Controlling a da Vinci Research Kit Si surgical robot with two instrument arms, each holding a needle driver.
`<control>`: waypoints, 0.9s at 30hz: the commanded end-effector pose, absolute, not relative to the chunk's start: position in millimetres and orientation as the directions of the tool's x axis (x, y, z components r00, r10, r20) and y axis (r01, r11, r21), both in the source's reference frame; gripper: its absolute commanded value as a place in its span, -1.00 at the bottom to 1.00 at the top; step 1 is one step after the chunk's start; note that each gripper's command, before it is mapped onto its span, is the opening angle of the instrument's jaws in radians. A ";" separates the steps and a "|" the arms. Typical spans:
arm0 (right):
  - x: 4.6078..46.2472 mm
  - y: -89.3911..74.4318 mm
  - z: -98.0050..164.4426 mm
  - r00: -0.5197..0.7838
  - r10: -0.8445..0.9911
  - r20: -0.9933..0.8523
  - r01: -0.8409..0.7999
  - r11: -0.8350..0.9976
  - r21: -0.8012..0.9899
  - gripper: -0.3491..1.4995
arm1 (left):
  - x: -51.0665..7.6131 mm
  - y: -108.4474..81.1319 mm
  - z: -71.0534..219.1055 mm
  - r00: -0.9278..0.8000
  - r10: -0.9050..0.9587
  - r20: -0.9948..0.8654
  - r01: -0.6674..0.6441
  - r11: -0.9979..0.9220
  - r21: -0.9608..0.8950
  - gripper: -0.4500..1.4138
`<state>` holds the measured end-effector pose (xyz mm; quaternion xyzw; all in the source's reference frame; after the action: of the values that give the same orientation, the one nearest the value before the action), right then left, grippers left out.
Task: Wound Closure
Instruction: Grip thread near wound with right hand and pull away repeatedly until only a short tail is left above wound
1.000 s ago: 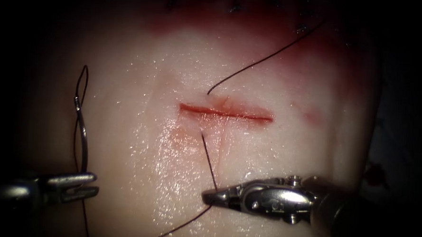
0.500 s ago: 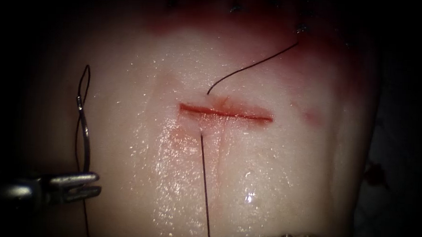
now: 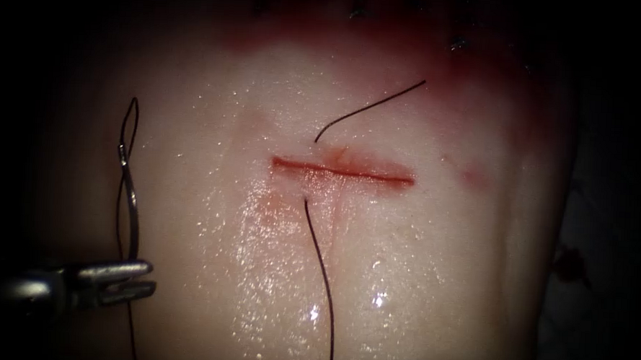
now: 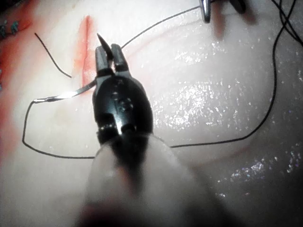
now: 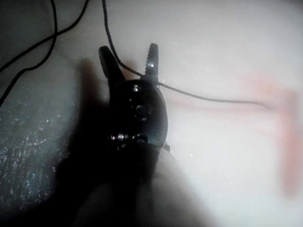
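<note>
1. Left tool: shut tight on the needle toward its point end, clear of the tissue, well left of the cut.
2. Right tool: spread wide, gripping nothing, with thread lying across one jaw.
3. One pass of thread across the cut's left end; free tail above, shorter than a second ago.
4. Step, judged: drawing thread through.
5. Next move calls for care to keep that short tail from slipping through.
</note>
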<state>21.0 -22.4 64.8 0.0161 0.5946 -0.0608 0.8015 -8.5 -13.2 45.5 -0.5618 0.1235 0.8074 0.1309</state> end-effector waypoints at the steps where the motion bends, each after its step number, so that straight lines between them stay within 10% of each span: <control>1: 21.2 -20.8 65.2 0.287 -0.090 -0.954 0.118 0.991 -0.058 0.91 | -9.0 -13.0 46.1 -0.333 0.071 -0.940 -0.350 -0.935 0.053 -0.89; 27: 19.3 -3.7 64.5 0.314 -0.177 -0.933 0.045 0.984 -0.172 0.93 | -9.0 -13.1 46.1 -0.331 0.069 -0.941 -0.349 -0.936 0.055 -0.89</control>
<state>18.8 -3.9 64.0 -0.0562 0.5807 -0.0687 0.8092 -8.4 -13.4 45.5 -0.5627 0.1239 0.8070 0.1299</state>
